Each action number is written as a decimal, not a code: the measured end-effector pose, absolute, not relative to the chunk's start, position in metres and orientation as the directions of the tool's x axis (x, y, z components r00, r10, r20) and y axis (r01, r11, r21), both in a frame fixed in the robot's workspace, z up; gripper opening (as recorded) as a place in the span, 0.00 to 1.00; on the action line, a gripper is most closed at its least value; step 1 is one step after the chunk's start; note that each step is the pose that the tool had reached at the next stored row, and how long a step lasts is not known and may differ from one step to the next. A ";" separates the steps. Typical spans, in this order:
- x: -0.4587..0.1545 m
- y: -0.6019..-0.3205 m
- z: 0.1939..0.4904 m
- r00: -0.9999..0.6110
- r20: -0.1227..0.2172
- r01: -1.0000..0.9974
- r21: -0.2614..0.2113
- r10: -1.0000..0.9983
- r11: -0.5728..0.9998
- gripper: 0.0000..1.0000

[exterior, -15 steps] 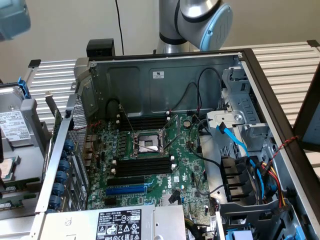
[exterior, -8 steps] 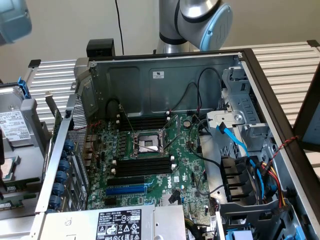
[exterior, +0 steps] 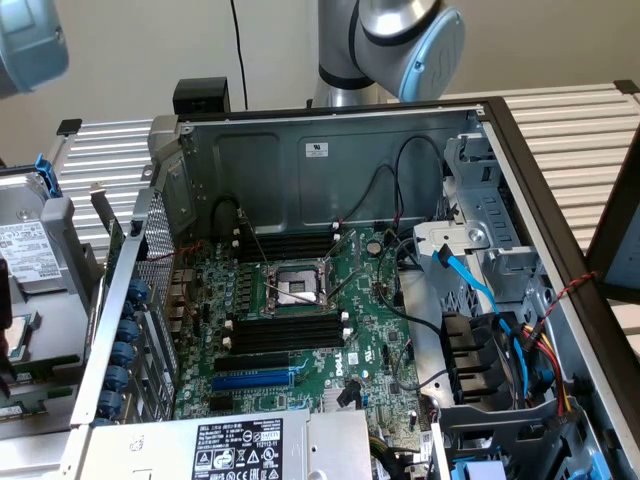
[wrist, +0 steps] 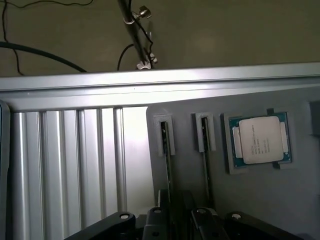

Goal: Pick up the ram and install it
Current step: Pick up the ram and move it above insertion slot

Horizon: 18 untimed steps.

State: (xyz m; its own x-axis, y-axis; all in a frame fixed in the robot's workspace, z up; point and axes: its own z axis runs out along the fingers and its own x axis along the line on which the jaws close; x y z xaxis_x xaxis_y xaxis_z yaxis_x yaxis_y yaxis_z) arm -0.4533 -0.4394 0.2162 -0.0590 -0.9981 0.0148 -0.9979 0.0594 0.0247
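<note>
Ram [wrist: 166, 165] on edge, slot nearest tray [wrist: 250, 200] edge; second stick [wrist: 205, 160] just beside, CPU [wrist: 260, 140] beyond. Gripper [wrist: 177, 225] above it, fingers spread, holding nothing. Watch your alignment: off-centre closing could snag the neighbour or jam the ram.

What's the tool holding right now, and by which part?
Nothing. The tool is open above the gray tray; both ram sticks sit in their holders.

Green motherboard [exterior: 375, 345] carries black slots [exterior: 285, 335] and one blue slot [exterior: 255, 381].
</note>
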 end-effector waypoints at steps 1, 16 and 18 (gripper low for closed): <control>-0.453 -0.439 0.216 -0.059 0.015 -0.998 0.025 -0.998 0.059 0.25; -0.454 -0.441 0.210 -0.059 0.014 -0.998 0.000 -0.998 0.059 0.25; -0.454 -0.441 0.210 -0.059 0.014 -0.998 0.000 -0.998 0.059 0.25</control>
